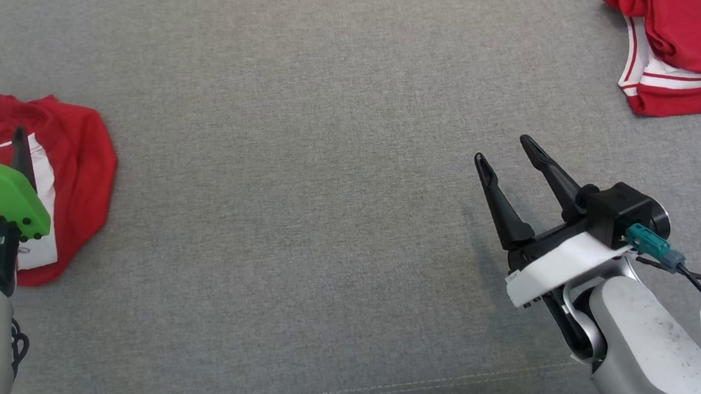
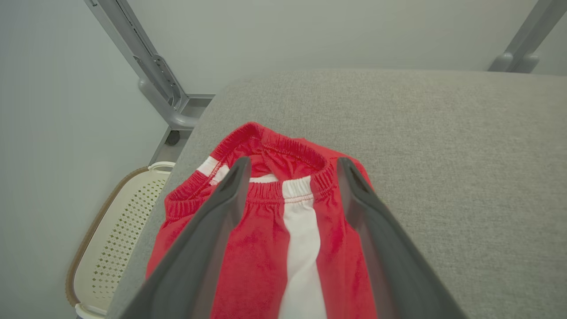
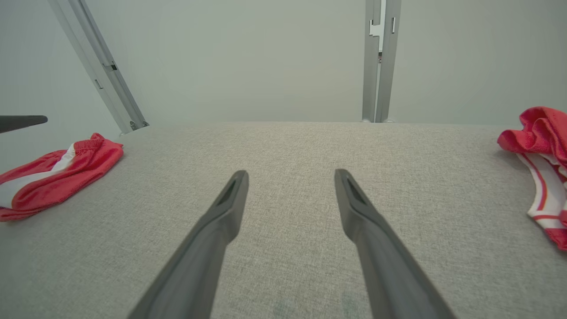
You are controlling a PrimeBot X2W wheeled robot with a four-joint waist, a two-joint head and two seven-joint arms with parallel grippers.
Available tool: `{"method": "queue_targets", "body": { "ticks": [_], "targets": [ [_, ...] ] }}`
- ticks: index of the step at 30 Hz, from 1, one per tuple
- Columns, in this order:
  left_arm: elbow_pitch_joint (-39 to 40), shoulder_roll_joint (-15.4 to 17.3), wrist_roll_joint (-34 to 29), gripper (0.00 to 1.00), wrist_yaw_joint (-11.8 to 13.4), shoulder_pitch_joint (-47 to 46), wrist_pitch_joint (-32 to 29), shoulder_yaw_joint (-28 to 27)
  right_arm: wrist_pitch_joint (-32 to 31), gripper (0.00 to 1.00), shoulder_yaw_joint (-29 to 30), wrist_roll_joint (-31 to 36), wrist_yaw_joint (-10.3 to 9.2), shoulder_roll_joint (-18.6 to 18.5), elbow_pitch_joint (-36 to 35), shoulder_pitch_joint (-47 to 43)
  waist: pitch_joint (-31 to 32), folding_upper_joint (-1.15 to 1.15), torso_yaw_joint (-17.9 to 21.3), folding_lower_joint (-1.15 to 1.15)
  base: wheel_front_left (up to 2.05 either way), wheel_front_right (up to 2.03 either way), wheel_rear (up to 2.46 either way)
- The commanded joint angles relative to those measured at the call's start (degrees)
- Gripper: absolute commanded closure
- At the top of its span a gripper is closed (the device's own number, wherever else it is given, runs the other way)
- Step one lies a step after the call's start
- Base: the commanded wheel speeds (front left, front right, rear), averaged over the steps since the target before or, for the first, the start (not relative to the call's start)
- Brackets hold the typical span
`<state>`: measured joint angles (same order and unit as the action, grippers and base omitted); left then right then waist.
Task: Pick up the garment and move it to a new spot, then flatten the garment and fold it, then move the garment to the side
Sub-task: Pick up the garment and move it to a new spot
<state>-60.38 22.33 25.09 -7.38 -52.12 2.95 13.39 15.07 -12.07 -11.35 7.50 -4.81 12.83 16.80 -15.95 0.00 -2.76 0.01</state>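
Both jaws gape empty, your left gripper over the crumpled red garment at the table's left edge, your right gripper mid-table, so a shallow, sideways pinch could shove the cloth overboard.

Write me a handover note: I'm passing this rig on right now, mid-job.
Left gripper: open, poised over the crumpled red shorts at the table's left edge, not gripping.
Right gripper: open, empty, over bare table.
Second red garment: loosely folded, far right corner.
Done: nothing yet on the shorts.
Left: pick up, relocate, flatten, fold, set aside.
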Motion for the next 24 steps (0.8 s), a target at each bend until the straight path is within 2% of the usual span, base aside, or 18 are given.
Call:
{"method": "queue_targets", "body": {
  "ticks": [1, 8, 11, 15, 19, 20, 21, 22, 24],
  "targets": [
    [-1.2, 0.8, 1.4, 0.00, -0.1, -1.3, -1.6, 0.9, 0.2, 0.00, 0.0, 0.3, -0.02, -0.1, -0.4, 0.8, -2.6, 0.00, 2.5, -0.01, 0.00, 0.00, 0.00],
    [-5.0, 2.9, 4.9, 0.00, -0.1, -2.0, -5.2, 3.4, 0.2, 0.00, 0.2, 0.6, -0.02, -0.1, -0.9, 1.4, -4.2, 0.00, 4.0, -0.01, 0.00, 0.00, 0.00],
    [-7.1, 3.6, 6.7, 0.00, -0.1, -1.8, -8.7, 4.2, 0.2, 0.00, 0.4, 0.7, -0.02, -0.3, -0.8, 1.4, -4.5, 0.00, 4.5, -0.01, 0.00, 0.00, 0.00],
    [-8.9, 3.0, 9.3, 0.00, -0.1, -1.6, -14.6, 5.0, 0.2, 0.00, 0.7, 0.9, -0.02, -0.5, -1.0, 1.2, -4.7, 0.00, 4.7, -0.01, 0.00, 0.00, 0.00],
    [-9.5, 3.7, 10.0, 0.00, -0.1, -1.2, -14.5, 6.1, 0.2, 0.00, 0.6, 1.2, -0.02, -0.6, -1.1, 1.2, -5.1, 0.00, 5.0, -0.01, 0.00, 0.00, 0.00],
    [-9.7, 3.8, 10.1, 0.08, -0.1, -1.1, -14.2, 6.3, 0.2, 0.00, 0.6, 1.2, -0.02, -0.6, -1.2, 1.2, -5.1, 0.00, 5.0, -0.01, 0.00, 0.00, 0.00],
    [-9.5, 3.9, 9.7, 0.62, -0.1, -1.0, -13.2, 6.7, 0.2, 0.00, 0.6, 1.3, -0.02, -0.6, -1.2, 1.1, -5.1, 0.00, 5.0, -0.01, 0.00, 0.00, 0.00],
    [-9.1, 4.4, 9.3, 1.00, -0.1, -1.2, -11.4, 6.9, 0.2, 0.00, 0.7, 1.3, -0.02, -0.7, -1.2, 1.1, -5.1, 0.00, 4.9, -0.01, 0.00, 0.00, 0.00],
    [-8.8, 4.3, 8.9, 1.00, -0.1, -1.4, -9.0, 7.7, 0.2, 0.00, 0.8, 1.2, -0.02, -0.8, -1.0, 1.0, -4.9, 0.00, 4.7, -0.01, 0.00, 0.00, 0.00]
  ]
}}
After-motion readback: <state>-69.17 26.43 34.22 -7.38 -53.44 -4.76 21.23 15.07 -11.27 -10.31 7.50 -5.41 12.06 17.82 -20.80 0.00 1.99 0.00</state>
